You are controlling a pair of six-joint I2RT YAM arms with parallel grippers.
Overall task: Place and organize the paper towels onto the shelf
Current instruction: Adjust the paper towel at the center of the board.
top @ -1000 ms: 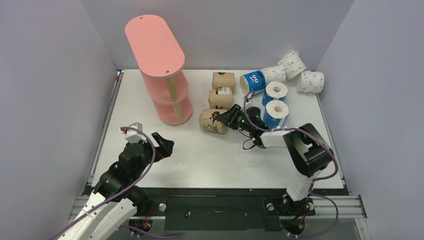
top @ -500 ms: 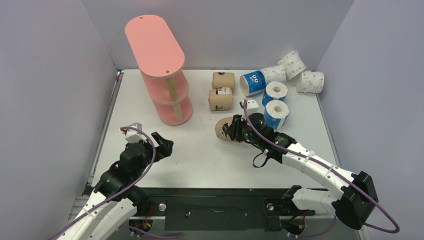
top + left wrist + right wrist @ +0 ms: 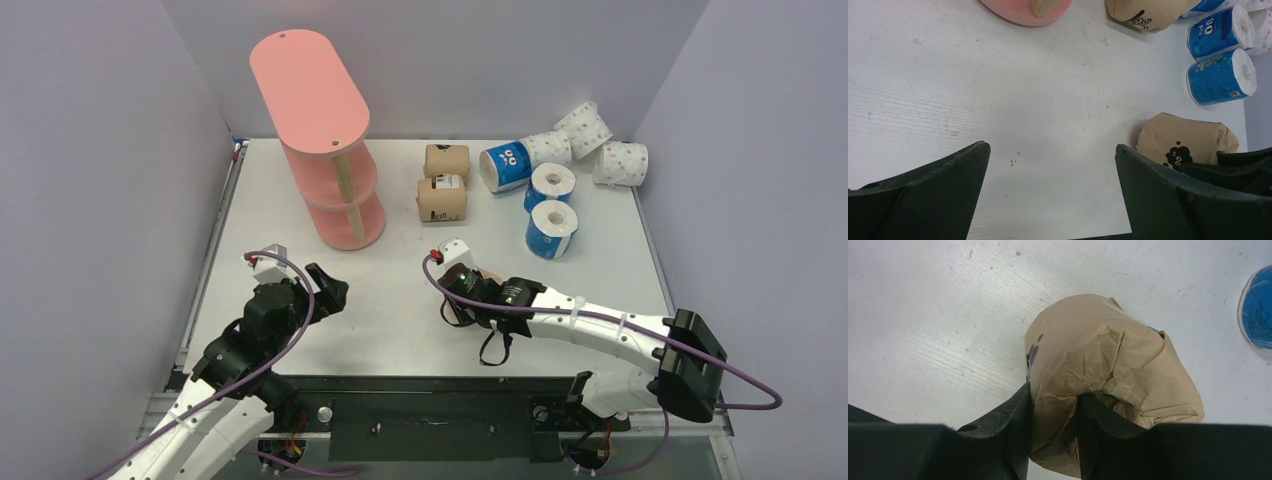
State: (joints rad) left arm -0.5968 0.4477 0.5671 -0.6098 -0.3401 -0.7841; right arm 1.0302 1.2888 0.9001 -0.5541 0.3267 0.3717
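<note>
The white rectangular table (image 3: 400,330) carries the tall salmon-pink three-tier shelf with oblong boards and light wooden posts (image 3: 310,90), which stands upright at the far left; no roll can be seen on its top board, and the lower tiers are only partly in view. The left gripper (image 3: 1050,150) hangs near and just in front of the shelf's base, its dark fingers spread wide with only bare table between them. The right gripper (image 3: 1053,405) sits in front and to the right of the shelf, well apart from it, its two fingers (image 3: 1008,420) pinched together on the crumpled wrapper at one end of a brown paper-wrapped roll with black print (image 3: 1098,365), which lies on its side and appears to rest on the table. To the right of the shelf, near it, two more brown rolls (image 3: 447,160) (image 3: 442,198) lie one behind the other. Farther right of the shelf are three blue rolls with white ends (image 3: 505,165) (image 3: 550,183) (image 3: 552,228), and farthest from it, at the table's back right corner, three white rolls with pink dots (image 3: 548,148) (image 3: 585,125) (image 3: 620,162), none of them on the shelf.
</note>
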